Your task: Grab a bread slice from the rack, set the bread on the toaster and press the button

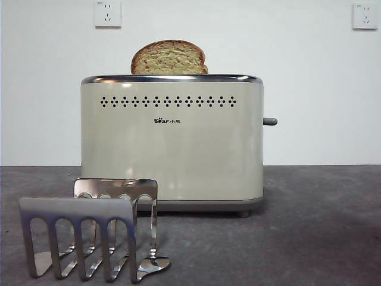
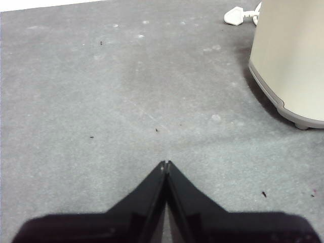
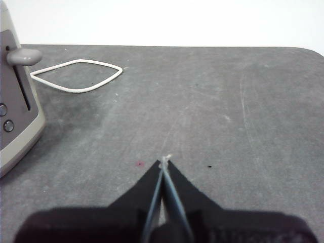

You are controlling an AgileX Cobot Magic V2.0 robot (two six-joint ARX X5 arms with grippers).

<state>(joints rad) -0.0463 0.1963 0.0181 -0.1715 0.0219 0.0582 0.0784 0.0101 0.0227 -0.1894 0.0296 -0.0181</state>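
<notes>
The slice of bread (image 1: pixel 169 58) stands upright in the top of the toaster (image 1: pixel 172 143), its domed crust and the upper part of its crumb rising above the chrome rim while the rest sits down in the slot. The toaster stands toward the back edge of the grey table (image 1: pixel 321 232), and the rack (image 1: pixel 89 235) stands empty in front of it, near the front edge, close to the toaster's front face.

The placing looks done, so what remains, by my reading, is the pressing. The lever (image 3: pixel 24 56) juts out from the toaster's end panel, high in its vertical slot, with two small round buttons (image 3: pixel 5 117) below it. That panel faces the right gripper (image 3: pixel 164 163), which hangs well above bare table with its jaws pressed together, holding nothing; a white cord (image 3: pixel 76 76) lies looped beyond it. The left gripper (image 2: pixel 166 166) is likewise closed and empty, near the toaster's other lower corner, where no control shows. The right arm is therefore better placed for the lever, which calls for a downward push.
</notes>
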